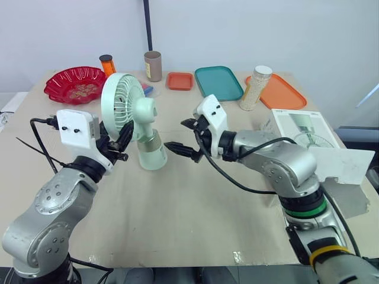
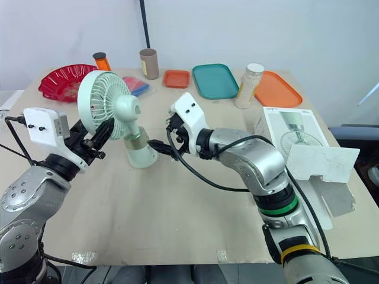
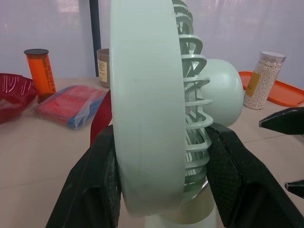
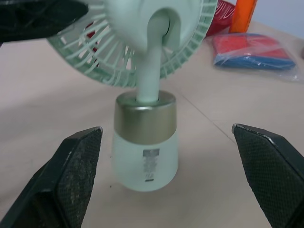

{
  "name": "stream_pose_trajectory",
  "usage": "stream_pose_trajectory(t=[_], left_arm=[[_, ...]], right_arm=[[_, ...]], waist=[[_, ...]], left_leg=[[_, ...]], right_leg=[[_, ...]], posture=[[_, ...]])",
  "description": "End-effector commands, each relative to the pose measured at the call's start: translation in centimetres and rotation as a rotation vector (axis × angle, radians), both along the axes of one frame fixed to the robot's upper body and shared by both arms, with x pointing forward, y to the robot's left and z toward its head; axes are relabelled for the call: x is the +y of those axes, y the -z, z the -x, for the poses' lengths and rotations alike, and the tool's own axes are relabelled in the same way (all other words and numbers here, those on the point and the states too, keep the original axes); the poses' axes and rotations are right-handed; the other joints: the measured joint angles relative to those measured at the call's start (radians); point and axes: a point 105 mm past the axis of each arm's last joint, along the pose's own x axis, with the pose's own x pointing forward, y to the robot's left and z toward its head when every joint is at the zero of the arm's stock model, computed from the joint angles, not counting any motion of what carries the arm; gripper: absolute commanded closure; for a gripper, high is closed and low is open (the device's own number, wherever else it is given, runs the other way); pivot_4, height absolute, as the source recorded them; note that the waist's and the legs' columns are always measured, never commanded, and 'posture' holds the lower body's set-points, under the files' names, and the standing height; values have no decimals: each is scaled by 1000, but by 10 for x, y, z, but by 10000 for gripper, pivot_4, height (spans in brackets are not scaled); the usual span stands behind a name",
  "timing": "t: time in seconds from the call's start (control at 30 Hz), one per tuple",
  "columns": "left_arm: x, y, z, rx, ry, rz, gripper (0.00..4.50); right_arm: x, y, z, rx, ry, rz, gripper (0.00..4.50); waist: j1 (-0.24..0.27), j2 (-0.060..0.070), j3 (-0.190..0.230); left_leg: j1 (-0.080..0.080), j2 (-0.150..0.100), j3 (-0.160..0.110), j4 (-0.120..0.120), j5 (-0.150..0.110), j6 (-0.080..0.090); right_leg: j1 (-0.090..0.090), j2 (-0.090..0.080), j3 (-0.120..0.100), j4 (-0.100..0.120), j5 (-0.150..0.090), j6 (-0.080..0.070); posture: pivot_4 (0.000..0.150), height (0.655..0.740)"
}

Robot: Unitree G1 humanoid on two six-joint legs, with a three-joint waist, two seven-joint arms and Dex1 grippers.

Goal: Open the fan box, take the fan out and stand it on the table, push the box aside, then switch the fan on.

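The mint-green fan [image 1: 122, 105] has its pale base [image 1: 151, 155] in the air above the table, left of centre. My left gripper [image 1: 121, 141] is shut on the lower rim of the fan's round head, one black finger [image 3: 97, 183] on each side of the ring. My right gripper [image 1: 179, 136] stands open just right of the base, at the height of the gold band [image 4: 145, 116], and does not touch it. The white fan box [image 1: 317, 145] lies at the right edge of the table with its flap open.
Along the back of the table stand a red bowl [image 1: 75, 84], an orange bottle [image 1: 107, 64], a brown tube [image 1: 153, 65], a small orange tray [image 1: 180, 80], a teal tray [image 1: 218, 81], a jar of beads [image 1: 256, 87] and an orange tray [image 1: 281, 93]. A red-blue packet [image 3: 71, 104] lies behind the fan.
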Motion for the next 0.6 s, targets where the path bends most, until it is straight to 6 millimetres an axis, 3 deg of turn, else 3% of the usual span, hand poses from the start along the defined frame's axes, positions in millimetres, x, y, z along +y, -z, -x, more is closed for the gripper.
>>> stream_pose_trajectory(t=[0.03, 0.1, 0.23, 0.6], left_arm=[[-5, -19, 5, -88, 31, 17, 25510], [-7, -18, 5, -85, 42, 20, 25510], [-8, -18, 3, -87, 54, 13, 25510], [-7, -17, 3, -82, 61, 8, 25510]], right_arm=[[11, -10, -1, -47, -15, -25, 4027], [15, -9, -2, -42, -17, -32, 7623], [21, -8, -2, -42, -24, -36, 24513], [37, -8, -6, -40, -35, -65, 24513]], waist=[[0, 0, 0], [0, 0, 0], [0, 0, 0], [0, 0, 0]], left_leg=[[0, 0, 0, 0, 0, 0], [0, 0, 0, 0, 0, 0], [0, 0, 0, 0, 0, 0], [0, 0, 0, 0, 0, 0]], right_leg=[[0, 0, 0, 0, 0, 0], [0, 0, 0, 0, 0, 0], [0, 0, 0, 0, 0, 0], [-1, 0, 0, 1, 0, 0]], posture=[[1500, 7400], [1500, 7400], [1500, 7400], [1500, 7400]])
